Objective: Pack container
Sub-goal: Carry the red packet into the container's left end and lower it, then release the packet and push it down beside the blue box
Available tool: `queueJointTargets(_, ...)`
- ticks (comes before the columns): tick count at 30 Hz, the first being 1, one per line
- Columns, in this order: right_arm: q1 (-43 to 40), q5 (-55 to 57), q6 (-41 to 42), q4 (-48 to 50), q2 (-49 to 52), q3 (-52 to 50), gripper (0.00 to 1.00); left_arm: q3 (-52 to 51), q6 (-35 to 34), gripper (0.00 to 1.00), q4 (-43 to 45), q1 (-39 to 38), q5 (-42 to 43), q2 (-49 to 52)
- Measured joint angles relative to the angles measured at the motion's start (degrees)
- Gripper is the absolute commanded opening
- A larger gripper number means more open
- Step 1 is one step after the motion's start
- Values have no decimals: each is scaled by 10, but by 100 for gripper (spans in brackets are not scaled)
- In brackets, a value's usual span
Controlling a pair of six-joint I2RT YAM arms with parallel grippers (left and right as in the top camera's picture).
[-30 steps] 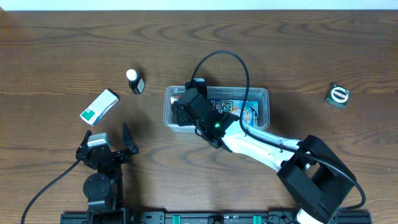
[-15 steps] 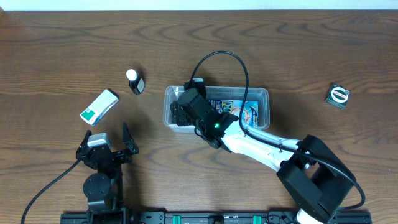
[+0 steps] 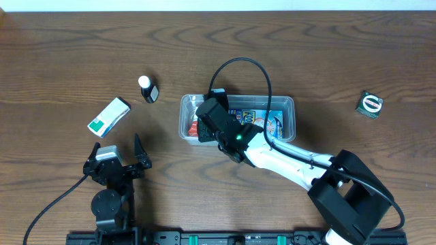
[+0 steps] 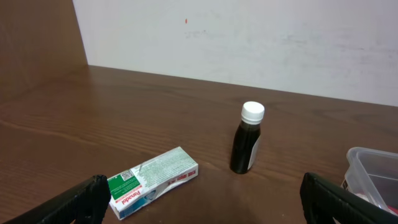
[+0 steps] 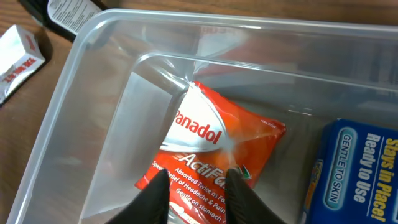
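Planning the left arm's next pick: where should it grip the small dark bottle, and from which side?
Grip the dark body of the bottle just below its white cap, coming in level from the left gripper's side. It stands upright and alone, with the box lying clear to one side.

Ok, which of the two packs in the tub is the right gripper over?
The red Panadol pack, directly below the right gripper at one end of the tub; the blue pack lies beside it, off to one side.
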Motion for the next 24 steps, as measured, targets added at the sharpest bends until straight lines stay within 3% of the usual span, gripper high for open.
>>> queueJointTargets(2,-1,0,2,-4,0,0,2,0,0,98,0,0,0,0)
queueJointTargets(3,-1,3,8,-10,0,0,1,0,0,98,0,0,0,0)
queueJointTargets(24,-6,44,74,-50,1,0,1,0,0,98,0,0,0,0)
